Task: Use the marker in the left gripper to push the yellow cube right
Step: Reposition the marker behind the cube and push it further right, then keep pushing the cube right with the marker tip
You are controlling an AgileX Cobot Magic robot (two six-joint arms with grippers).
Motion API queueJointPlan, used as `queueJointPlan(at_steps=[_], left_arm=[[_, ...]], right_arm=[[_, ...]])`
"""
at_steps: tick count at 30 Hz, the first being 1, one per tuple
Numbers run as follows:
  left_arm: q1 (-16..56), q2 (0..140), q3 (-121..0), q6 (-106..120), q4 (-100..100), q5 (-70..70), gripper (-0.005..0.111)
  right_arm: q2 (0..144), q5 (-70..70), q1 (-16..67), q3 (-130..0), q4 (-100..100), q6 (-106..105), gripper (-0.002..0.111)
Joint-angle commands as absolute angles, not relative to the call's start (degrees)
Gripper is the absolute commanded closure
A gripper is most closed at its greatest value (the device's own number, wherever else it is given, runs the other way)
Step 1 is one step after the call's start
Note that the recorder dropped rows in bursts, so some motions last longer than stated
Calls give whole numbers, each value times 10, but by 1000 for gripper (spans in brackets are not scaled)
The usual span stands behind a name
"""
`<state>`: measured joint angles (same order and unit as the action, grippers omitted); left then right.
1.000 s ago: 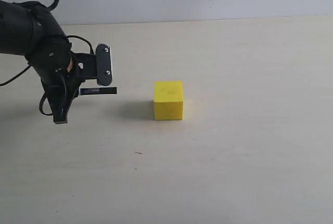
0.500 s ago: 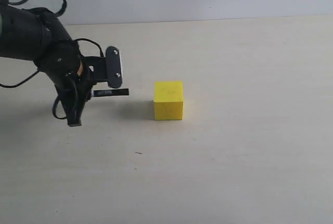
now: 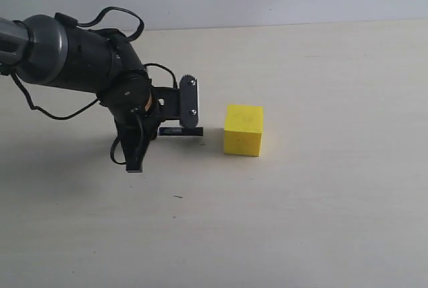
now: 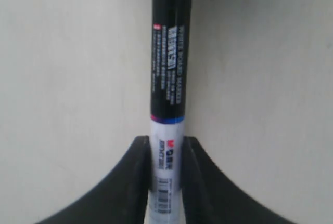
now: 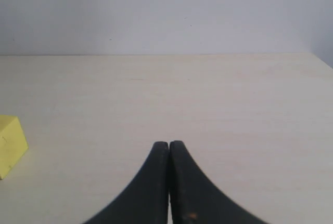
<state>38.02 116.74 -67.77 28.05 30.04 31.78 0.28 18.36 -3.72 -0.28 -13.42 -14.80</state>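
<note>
Matte, sharp-edged yellow cube shifted right; slim marker apart.

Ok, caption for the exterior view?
Left gripper holds the marker level, pointing at the yellow cube.

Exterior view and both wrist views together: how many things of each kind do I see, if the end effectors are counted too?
yellow cube: 1
marker: 1
end effector: 2 (left end effector, right end effector)
Total: 4
</note>
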Motion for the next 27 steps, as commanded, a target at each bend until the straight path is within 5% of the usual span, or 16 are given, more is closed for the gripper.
queueJointPlan(at_steps=[1,13,27], left_arm=[[359,1163,-680,274,305,335,107],[454,1198,-723,271,268,237,107],[422,1199,-730,283,261,317,107]], right_arm=[[0,177,-40,0,-131,-149,108],[0,177,-40,0,-131,-149,108],[0,177,-40,0,-131,-149,108]])
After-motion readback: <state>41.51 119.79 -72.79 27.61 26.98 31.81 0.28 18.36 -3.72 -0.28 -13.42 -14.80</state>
